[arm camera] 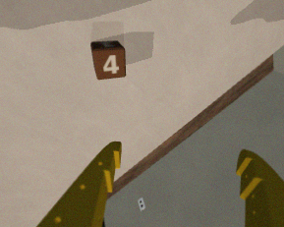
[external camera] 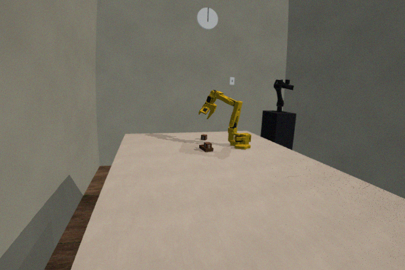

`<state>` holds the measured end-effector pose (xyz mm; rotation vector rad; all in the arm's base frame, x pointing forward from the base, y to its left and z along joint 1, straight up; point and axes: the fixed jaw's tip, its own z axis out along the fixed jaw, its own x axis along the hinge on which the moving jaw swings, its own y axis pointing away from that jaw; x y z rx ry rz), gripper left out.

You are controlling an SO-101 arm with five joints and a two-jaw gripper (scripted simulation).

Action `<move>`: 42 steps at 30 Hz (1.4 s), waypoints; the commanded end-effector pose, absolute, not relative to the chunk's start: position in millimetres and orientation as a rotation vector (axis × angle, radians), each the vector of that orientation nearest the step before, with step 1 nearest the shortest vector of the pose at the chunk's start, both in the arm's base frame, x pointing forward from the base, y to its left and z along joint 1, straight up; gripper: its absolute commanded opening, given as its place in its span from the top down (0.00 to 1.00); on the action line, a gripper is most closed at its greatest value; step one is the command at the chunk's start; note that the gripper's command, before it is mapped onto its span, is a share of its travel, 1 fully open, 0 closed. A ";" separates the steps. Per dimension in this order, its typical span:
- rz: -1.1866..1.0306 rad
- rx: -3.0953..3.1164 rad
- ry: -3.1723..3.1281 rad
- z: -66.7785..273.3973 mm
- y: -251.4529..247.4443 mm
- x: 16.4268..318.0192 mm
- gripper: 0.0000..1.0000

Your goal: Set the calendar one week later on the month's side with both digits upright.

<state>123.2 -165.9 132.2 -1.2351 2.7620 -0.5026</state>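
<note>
Standing alone on the table (external camera: 229,202), a brown cube (arm camera: 108,60) shows a white 4 upright toward the wrist view (well apart from the fingers). Near it, the tray (external camera: 206,148) holds the second cube (external camera: 208,144). High above both, the yellow tool (external camera: 208,113) hangs partly spread, gripping nothing.

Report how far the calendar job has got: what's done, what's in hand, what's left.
Done: one cube stands in the tray, which lies flat on the table. In hand: nothing; the gripper hangs in the air, jaws apart and empty. Left: the other cube, showing a 4, sits loose on the table outside the tray and must be placed beside the first; the date is unreadable.
</note>
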 end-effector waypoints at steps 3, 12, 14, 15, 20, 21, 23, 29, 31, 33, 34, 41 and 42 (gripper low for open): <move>-0.757 -1.180 2.684 165.1 -164.9 119.9 0.65; -0.796 -1.173 2.668 170.1 -163.8 119.1 0.65; -0.796 -1.176 2.666 170.0 -163.4 119.5 0.65; -0.795 -1.180 2.663 170.0 -162.8 120.0 0.65; -0.784 -1.235 2.621 168.9 -154.3 128.0 0.65; -0.780 -1.255 2.606 168.5 -151.1 130.7 0.65; -0.770 -1.302 2.568 167.5 -143.2 137.0 0.65; -0.740 -1.424 2.464 164.7 -120.8 151.7 0.65; -0.720 -1.494 2.399 162.8 -106.6 158.9 0.65; -0.697 -1.568 2.327 160.7 -91.0 165.3 0.65; -0.684 -1.605 2.289 159.6 -82.7 168.0 0.65; -0.590 -1.840 2.021 151.0 -25.6 175.9 0.65; -0.576 -1.867 1.986 149.8 -18.5 175.6 0.65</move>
